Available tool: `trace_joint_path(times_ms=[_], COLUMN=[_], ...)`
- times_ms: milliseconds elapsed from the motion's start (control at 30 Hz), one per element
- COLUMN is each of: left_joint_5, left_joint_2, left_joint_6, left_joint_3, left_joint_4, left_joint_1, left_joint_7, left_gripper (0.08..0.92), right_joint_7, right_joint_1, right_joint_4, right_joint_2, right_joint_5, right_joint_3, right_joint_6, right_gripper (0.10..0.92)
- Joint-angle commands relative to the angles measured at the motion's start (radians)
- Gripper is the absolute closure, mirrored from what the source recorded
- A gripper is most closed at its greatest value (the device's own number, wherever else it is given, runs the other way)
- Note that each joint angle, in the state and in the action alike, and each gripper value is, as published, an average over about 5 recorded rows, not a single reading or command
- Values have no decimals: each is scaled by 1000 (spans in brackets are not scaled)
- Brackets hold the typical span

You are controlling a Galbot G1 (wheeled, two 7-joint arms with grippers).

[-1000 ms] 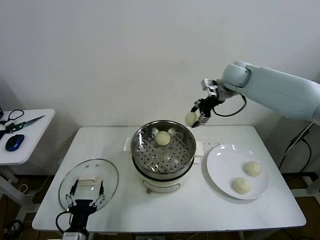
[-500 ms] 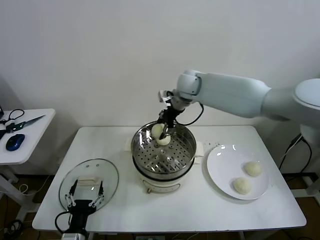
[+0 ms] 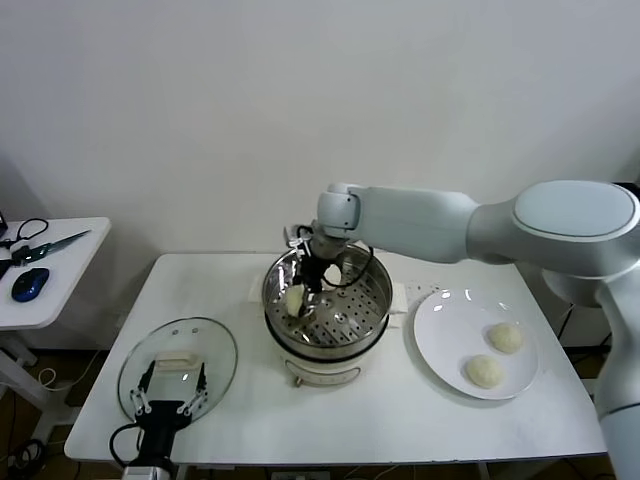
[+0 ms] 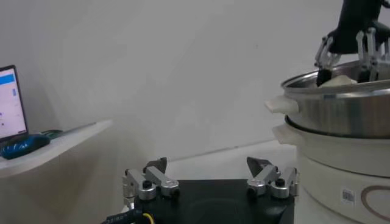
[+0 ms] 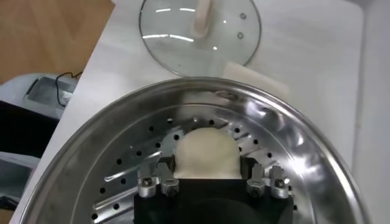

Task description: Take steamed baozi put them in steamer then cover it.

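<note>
My right gripper (image 3: 302,288) reaches down into the steamer (image 3: 350,322) and is shut on a cream-white baozi (image 3: 294,299), held just above the left part of the perforated tray. In the right wrist view the baozi (image 5: 206,152) sits between the fingers of the right gripper (image 5: 207,173). Two more baozi (image 3: 505,337) (image 3: 484,371) lie on the white plate (image 3: 440,330). The glass cover (image 3: 205,342) lies flat at the table's front left. My left gripper (image 3: 172,392) is open and empty over the cover's near edge; it also shows in the left wrist view (image 4: 210,172).
A small side table (image 3: 60,275) at far left holds scissors (image 3: 45,245) and a blue mouse (image 3: 28,284). The steamer (image 4: 341,122) fills the right of the left wrist view. The cover (image 5: 200,33) shows beyond the steamer in the right wrist view.
My right arm has carried the baozi from above the steamer's far right rim across and down into the steamer's left side. The left arm has not moved.
</note>
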Motion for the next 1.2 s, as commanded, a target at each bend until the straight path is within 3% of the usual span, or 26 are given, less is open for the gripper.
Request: trace_joint_path(times_ms=[33, 233, 467, 800, 1200], left_joint_5=[-14, -15, -21, -27, -24], left_joint_2=[3, 6, 5, 4, 6], left_joint_6=[-4, -4, -1, 8, 16], left_joint_3=[-1, -6, -6, -11, -19], left_joint_4=[1, -1, -10, -23, -16], left_joint_1=[1, 3, 10, 9, 2], left_joint_7=[4, 4, 2, 4, 4], left_gripper=[177, 177, 177, 177, 177], right_joint_7=[13, 14, -15, -91, -143], right_joint_1=[-25, -3, 67, 259, 181], right_joint_4=[-7, 6, 84, 298, 461], right_joint_2=[29, 13, -92, -462, -901], right_joint_5=[3, -2, -41, -98, -410], right_joint_3=[-16, -8, 29, 24, 16], right_joint_6=[-7, -19, -13, 28, 82], right_gripper=[331, 217, 203, 203, 203])
